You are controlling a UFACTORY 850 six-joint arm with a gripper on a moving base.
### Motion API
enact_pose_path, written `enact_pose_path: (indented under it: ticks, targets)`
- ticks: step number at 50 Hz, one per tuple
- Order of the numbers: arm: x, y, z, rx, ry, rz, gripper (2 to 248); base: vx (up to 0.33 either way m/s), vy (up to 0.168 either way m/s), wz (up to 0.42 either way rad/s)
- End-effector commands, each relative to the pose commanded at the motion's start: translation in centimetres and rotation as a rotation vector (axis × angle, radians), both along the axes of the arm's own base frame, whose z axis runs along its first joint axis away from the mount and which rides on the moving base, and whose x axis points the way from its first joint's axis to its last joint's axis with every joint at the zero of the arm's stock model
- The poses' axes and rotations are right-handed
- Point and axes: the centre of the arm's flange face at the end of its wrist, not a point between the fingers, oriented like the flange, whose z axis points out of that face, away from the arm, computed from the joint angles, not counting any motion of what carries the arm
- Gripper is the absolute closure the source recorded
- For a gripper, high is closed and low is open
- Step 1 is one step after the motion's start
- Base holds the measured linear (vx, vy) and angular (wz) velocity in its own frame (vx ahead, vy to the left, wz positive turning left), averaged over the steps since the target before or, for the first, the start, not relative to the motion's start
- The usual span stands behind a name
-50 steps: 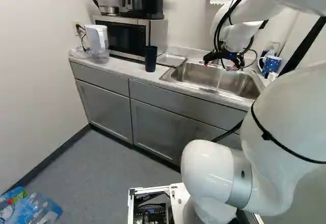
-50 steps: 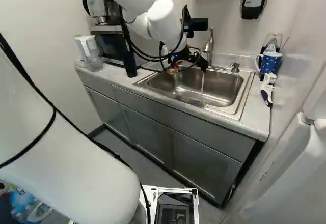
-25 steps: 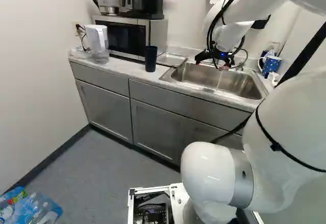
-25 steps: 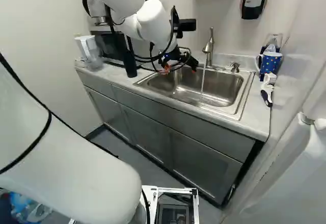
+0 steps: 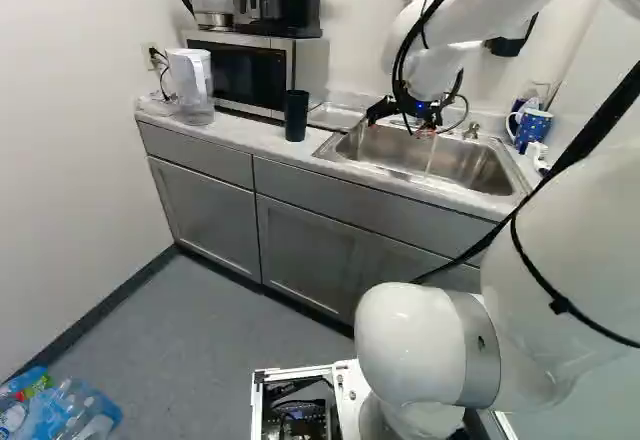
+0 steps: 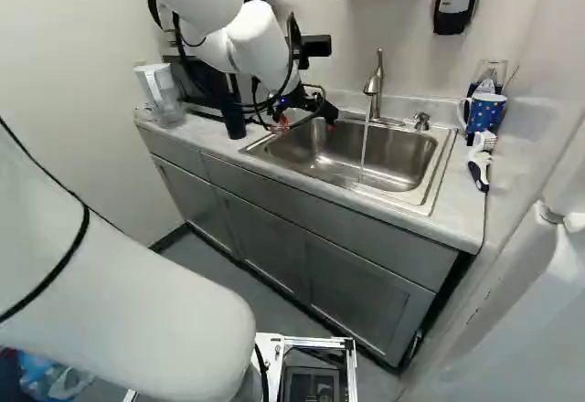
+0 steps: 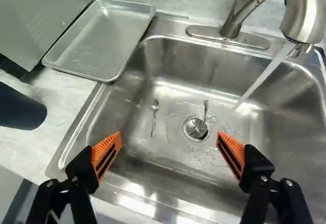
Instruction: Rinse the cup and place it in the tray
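Observation:
Over the left part of the sink is my gripper [image 5: 404, 120], above the basin; in the wrist view the gripper [image 7: 169, 136] stands wide open, with nothing between its orange pads. A tall dark cup [image 5: 296, 115] stands upright on the counter left of the sink; the wrist view shows part of the same cup [image 7: 21, 108], beyond one finger and apart from it. The shallow metal tray [image 7: 104, 39] lies between the microwave and the sink, with nothing in it but what look like a few drops.
Water runs from the faucet [image 6: 374, 87] into the sink [image 7: 168, 96], where two small spoons lie, one at the drain. A white pitcher [image 5: 190, 82] and microwave [image 5: 245, 75] stand left of the cup. A blue dotted mug [image 6: 485, 114] and brush [image 6: 479, 164] are right of the sink.
My arm has swung left along the sink, away from the water stream, the gripper staying open. The base, cup and tray have not moved.

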Motion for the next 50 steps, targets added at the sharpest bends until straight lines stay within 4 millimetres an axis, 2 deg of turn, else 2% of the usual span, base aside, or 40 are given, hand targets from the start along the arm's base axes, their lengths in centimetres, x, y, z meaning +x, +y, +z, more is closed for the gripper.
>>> enact_pose_path:
  ticks: [50]
  targets:
    - [1.3, 7.8, 0.0, 0.000, 0.000, 0.189, 3, 0.000, 0.000, 0.000]
